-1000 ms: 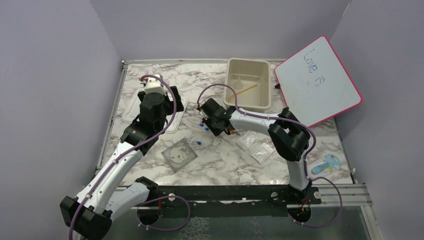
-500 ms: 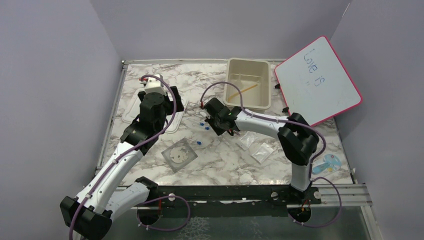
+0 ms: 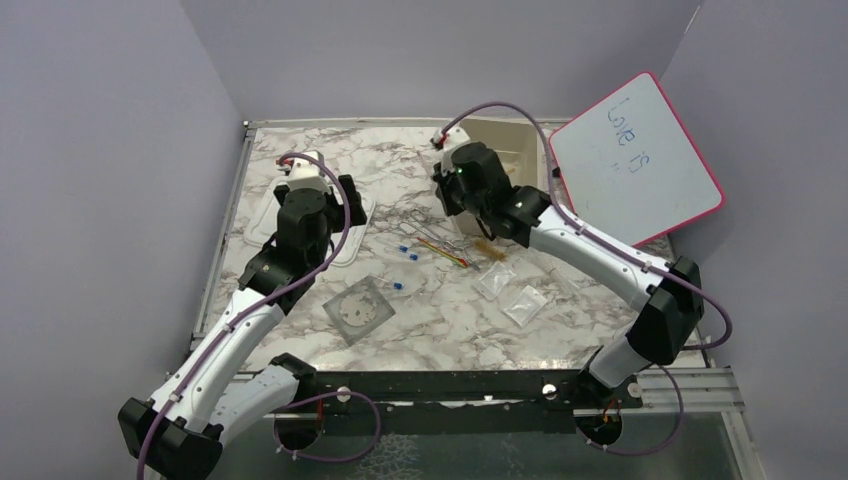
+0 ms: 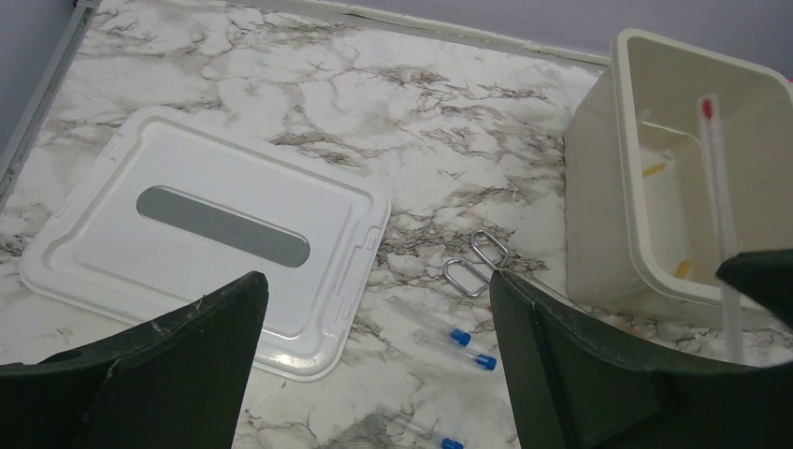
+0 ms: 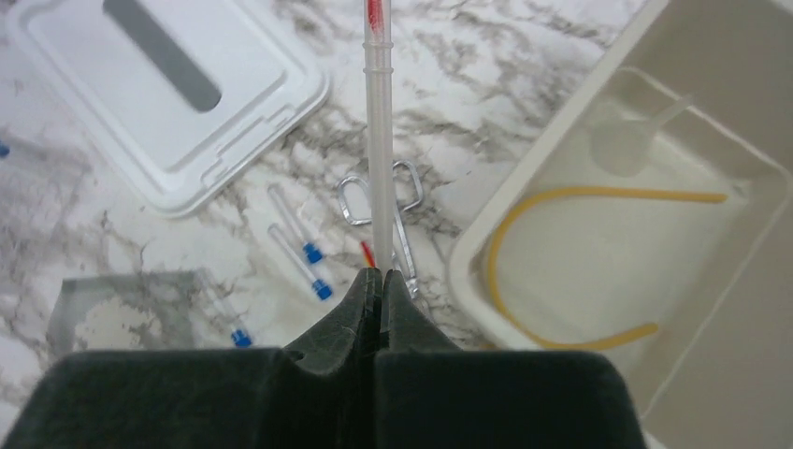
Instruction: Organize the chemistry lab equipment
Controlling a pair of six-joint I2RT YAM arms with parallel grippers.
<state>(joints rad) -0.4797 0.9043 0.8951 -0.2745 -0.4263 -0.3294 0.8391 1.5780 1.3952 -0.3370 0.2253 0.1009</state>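
Observation:
My right gripper (image 5: pixel 379 273) (image 3: pixel 483 222) is shut on a thin clear rod (image 5: pixel 379 140) with a red mark at its far end. It holds the rod up by the beige tub's (image 5: pixel 552 131) near-left wall; the rod also shows in the left wrist view (image 4: pixel 716 206). An amber rubber tube (image 5: pixel 608 195) lies in the tub. Blue-capped tubes (image 5: pixel 295 229) (image 4: pixel 444 329), coloured sticks (image 3: pixel 445 250), a bagged round dish (image 3: pixel 358 310) and clear packets (image 3: pixel 523 303) lie on the table. My left gripper (image 4: pixel 376 281) (image 3: pixel 318 200) is open and empty above the white lid (image 4: pixel 215 234).
A metal tool with two finger loops lies between the lid and the tub (image 3: pixel 500 121). A clear funnel-like piece (image 5: pixel 627 140) lies in the tub. The pink-framed whiteboard (image 3: pixel 635 160) leans at the back right. Grey walls close the left, back and right sides.
My right gripper has risen from the table's middle and moved back-right to the tub with the rod in it. The coloured sticks now show. The left arm has barely moved.

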